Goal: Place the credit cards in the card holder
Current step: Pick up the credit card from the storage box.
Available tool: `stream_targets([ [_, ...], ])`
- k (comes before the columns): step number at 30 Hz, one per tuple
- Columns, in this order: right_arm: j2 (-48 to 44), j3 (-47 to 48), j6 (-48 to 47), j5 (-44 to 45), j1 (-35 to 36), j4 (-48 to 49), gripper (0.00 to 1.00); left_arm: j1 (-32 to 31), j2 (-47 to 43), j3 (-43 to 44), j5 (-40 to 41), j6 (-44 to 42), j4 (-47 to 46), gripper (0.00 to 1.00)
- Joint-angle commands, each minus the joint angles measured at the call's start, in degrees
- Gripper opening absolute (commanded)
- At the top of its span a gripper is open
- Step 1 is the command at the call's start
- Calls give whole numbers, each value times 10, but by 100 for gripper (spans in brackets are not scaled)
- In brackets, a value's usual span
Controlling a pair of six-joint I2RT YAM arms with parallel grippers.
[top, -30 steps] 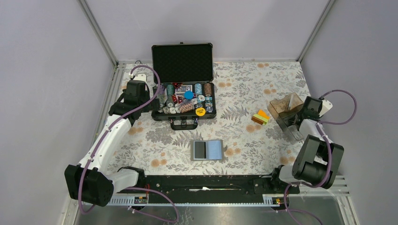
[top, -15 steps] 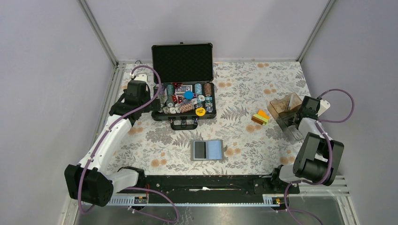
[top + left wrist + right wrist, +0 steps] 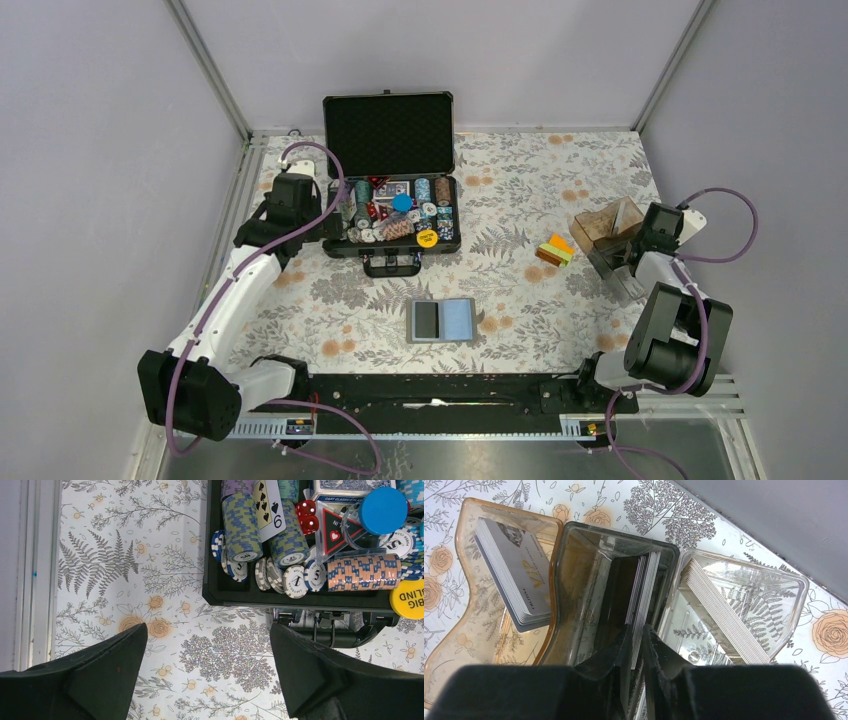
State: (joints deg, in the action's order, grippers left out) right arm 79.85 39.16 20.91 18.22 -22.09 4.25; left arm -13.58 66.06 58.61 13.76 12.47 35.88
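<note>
A small orange, yellow and green stack lies on the floral cloth at right of centre. The card holder (image 3: 441, 320) lies open and flat near the front middle, with one dark and one light blue panel. My right gripper (image 3: 620, 263) (image 3: 639, 630) is at the clear brownish acrylic box (image 3: 603, 226), right of the orange, yellow and green stack. Its jaws are shut on the edge of a few grey cards (image 3: 644, 587) standing in the box's middle compartment. My left gripper (image 3: 322, 226) (image 3: 208, 630) is open and empty above the cloth, by the chip case's front left corner.
The open black chip case (image 3: 392, 245) (image 3: 300, 597) holds poker chips, dice and a playing-card deck at back centre. The acrylic box (image 3: 574, 580) also has a side tray with VIP cards (image 3: 519, 577) and a clear tray of white cards (image 3: 724, 612). Enclosure walls ring the table.
My right wrist has shifted slightly at the acrylic box. The left arm, the orange, yellow and green stack and the card holder have not moved.
</note>
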Motion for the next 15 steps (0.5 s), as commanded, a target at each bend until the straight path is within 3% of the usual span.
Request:
stream_targets([
  [1, -20, -5, 9, 2, 4, 37, 19, -4, -16, -2, -2, 1, -27, 99],
  [10, -13, -14, 17, -6, 4, 37, 16, -5, -16, -2, -1, 1, -27, 99],
  [15, -7, -23, 23, -8, 4, 44, 24, -5, -16, -3, -1, 1, -27, 99],
])
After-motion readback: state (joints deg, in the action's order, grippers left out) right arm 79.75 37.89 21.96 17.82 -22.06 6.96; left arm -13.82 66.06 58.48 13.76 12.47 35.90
